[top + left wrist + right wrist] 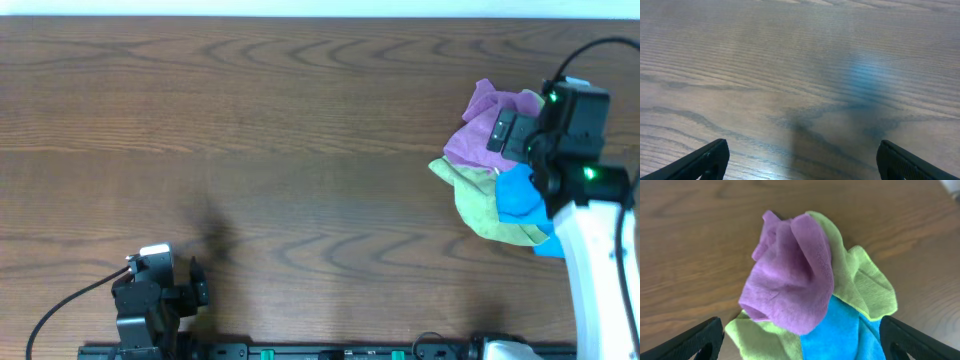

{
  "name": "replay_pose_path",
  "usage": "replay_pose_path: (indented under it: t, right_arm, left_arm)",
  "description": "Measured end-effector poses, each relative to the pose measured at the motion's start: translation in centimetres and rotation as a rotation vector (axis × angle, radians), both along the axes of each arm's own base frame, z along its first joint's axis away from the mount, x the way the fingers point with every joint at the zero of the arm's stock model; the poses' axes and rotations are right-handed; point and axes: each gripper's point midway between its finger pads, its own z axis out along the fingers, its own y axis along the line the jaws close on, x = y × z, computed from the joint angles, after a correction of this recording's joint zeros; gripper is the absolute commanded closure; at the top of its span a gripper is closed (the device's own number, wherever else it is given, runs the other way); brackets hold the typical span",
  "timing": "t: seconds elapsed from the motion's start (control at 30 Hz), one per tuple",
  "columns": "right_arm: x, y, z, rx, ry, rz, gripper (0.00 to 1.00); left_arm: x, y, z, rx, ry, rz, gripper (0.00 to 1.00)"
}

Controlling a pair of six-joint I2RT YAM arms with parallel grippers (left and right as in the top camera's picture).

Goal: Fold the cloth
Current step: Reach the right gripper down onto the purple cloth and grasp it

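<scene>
Nearest me, by the table's [300,120] near edge, my left gripper [802,150] sits spread wide, empty. Farther out, near the right edge, my right gripper [801,327] hangs released over the cloth [790,275], which lies crumpled atop a yellow-green cloth [865,282] and a blue cloth [840,330]. I judge nothing is folded yet.

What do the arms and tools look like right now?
Left arm is black with a white block and a black cable; left tool has black fingers. Right arm has a white link, black head, green lights; right tool black too.

Left hand [801,159] and right hand [800,339] both spread wide.
</scene>
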Motion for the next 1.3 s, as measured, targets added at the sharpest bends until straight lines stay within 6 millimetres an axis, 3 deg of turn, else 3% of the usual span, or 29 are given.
replay_pose_path:
  t: [0.17, 0.57, 0.93, 1.1, 1.17, 1.2, 1.23, 1.3]
  right_arm:
    - [1.4, -0.4, -3.1, 0.015, 0.066, -0.015, 0.01]
    - [3.4, -0.6, -7.6, 0.029, 0.139, -0.028, 0.01]
    - [3.1, -1.8, -11.0, 0.077, 0.185, -0.207, 0.10]
    - [3.1, -2.1, -12.1, 0.105, 0.197, -0.259, 0.27]
    - [3.1, -2.1, -12.7, 0.110, 0.207, -0.266, 0.48]
    - [3.0, -2.1, -12.9, 0.112, 0.213, -0.270, 0.66]
    - [3.0, -2.1, -13.3, 0.115, 0.220, -0.276, 0.99]
    - [3.0, -2.1, -13.5, 0.116, 0.223, -0.279, 0.99]
  left_arm:
    - [0.0, 0.0, 0.0, 0.000, 0.000, 0.000, 0.05]
    - [0.0, 0.0, 0.0, 0.000, 0.000, 0.000, 0.05]
    - [0.0, 0.0, 0.0, 0.000, 0.000, 0.000, 0.05]
    - [0.0, 0.0, 0.0, 0.000, 0.000, 0.000, 0.05]
    - [0.0, 0.0, 0.0, 0.000, 0.000, 0.000, 0.05]
    - [0.0, 0.0, 0.0, 0.000, 0.000, 0.000, 0.05]
    - [0.0, 0.0, 0.0, 0.000, 0.000, 0.000, 0.05]
    - [0.0, 0.0, 0.0, 0.000, 0.000, 0.000, 0.05]
